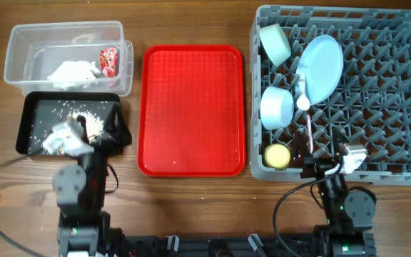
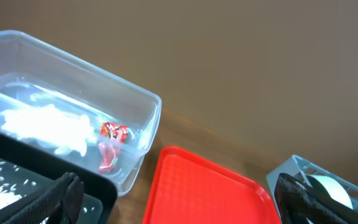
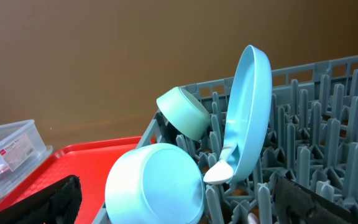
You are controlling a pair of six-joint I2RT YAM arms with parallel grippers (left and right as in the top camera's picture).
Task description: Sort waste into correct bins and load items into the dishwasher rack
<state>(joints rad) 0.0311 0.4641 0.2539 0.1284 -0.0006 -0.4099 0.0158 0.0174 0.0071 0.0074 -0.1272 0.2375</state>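
The clear tub [image 1: 20, 32] holds the white napkin [image 1: 72, 71] and the red wrapper [image 1: 108, 60]; both also show in the left wrist view [image 2: 48, 124]. The black tray [image 1: 34, 121] holds loose rice [image 1: 91, 123]. The grey rack [image 1: 398, 93] holds two blue bowls [image 1: 275, 43] [image 1: 276, 107], the blue plate [image 1: 321, 68] on edge, a white spoon [image 1: 303, 100] and the yellow cup [image 1: 277, 155]. I cannot make out the fork. My left gripper [image 1: 114, 132] [image 2: 179, 208] is open and empty at the black tray's right end. My right gripper [image 1: 320, 168] [image 3: 182, 208] is open and empty at the rack's front edge.
The large red tray [image 1: 191, 107] lies between the bins and the rack, with nothing on it. Cables run along the table's front edge beside both arm bases.
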